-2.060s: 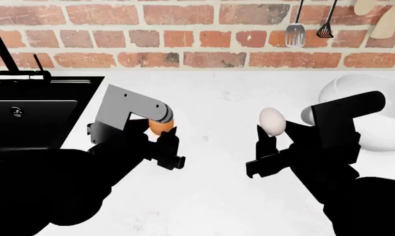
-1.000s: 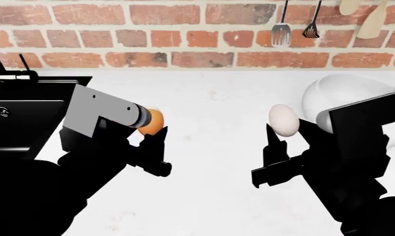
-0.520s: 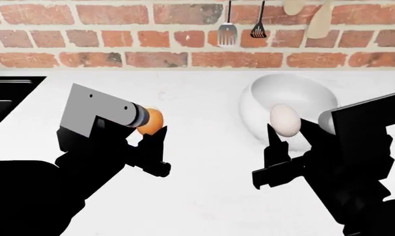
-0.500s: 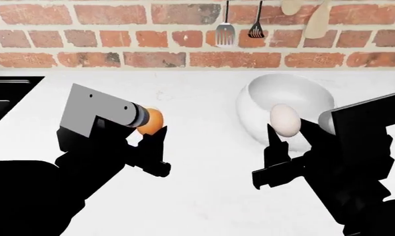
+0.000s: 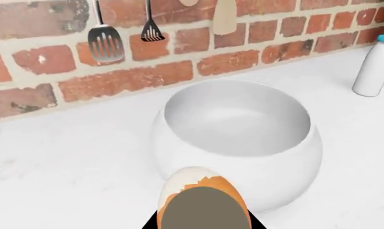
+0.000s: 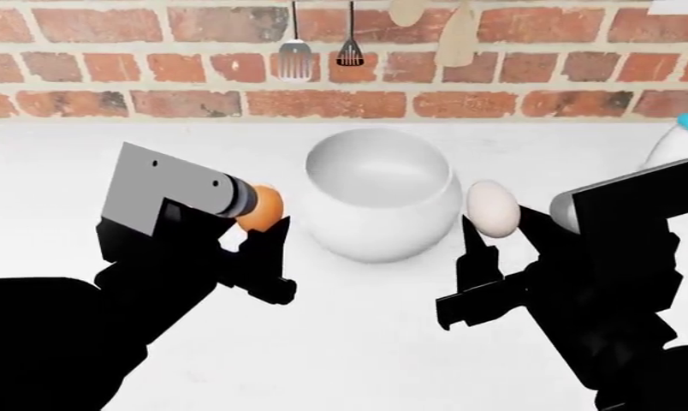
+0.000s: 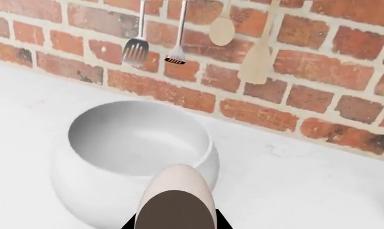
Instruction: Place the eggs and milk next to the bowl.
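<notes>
The big white bowl [image 6: 381, 193] sits on the white bench [image 6: 356, 342], in front of the brick wall [image 6: 150, 60]. L gripper [image 6: 258, 235] is up off the bench, clenched on the orange egg [image 6: 261, 208], just beside the bowl's left side. R gripper [image 6: 498, 231] is also up in the air, clenched on the pale egg [image 6: 493, 208], just beside the bowl's right side. Neither egg touches the bench. The milk [image 6: 678, 141] w/ its blue cap stands upright far to the right, near the wall, well apart from the bowl. A spatula [image 6: 295, 53] & a small slotted turner hang on the wall behind the bowl, w/ wooden spoons [image 6: 453, 38] next to them.
</notes>
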`<state>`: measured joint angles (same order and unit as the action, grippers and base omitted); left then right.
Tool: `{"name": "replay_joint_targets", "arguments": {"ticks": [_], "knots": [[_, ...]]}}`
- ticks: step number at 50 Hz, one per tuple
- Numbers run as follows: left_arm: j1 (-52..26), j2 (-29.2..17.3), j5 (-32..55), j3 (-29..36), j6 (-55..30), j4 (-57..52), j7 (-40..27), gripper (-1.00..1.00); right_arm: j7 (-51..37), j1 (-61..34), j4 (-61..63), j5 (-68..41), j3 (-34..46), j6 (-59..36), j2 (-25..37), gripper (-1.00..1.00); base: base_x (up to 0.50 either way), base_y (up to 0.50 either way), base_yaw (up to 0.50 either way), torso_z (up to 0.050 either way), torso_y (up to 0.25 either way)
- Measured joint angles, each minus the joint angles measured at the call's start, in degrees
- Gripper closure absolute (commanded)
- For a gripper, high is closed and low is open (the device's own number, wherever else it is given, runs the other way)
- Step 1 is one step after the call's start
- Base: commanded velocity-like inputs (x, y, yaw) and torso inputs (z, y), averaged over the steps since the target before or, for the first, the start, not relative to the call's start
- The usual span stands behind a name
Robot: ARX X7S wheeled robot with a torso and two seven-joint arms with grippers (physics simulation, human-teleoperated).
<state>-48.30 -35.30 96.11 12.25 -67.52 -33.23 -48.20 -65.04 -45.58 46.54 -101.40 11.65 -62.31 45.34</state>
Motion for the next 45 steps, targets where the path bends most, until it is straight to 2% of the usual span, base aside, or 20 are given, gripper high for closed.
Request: {"name": "replay_joint_targets", "arguments": {"ticks": [7, 23, 45], "knots": [[-0.2, 0.0, -0.2, 0.0, 0.3, 0.0, 0.1, 1.00, 0.5, 0.0, -0.2, 0.4, 0.2, 0.0, 0.0, 1.00, 0.00, -0.45, 0.00, 0.000, 0.000], [0.0, -0.5, -0.8, 0.0, 1.1, 0.0, 0.4, 1.00, 2.8, -0.4, -1.5, 2.7, 0.9, -0.4, -0.7, 1.00, 0.00, -0.01, 0.00, 0.000, 0.000], [0.6, -1.1, -2.6, 0.2, 1.9, 0.9, 1.0, 1.00, 16.7, 0.8, -10.1, 16.3, 1.8, 0.9, -2.6, 1.00, 0.00, 0.00, 0.00, 0.000, 0.000]]}}
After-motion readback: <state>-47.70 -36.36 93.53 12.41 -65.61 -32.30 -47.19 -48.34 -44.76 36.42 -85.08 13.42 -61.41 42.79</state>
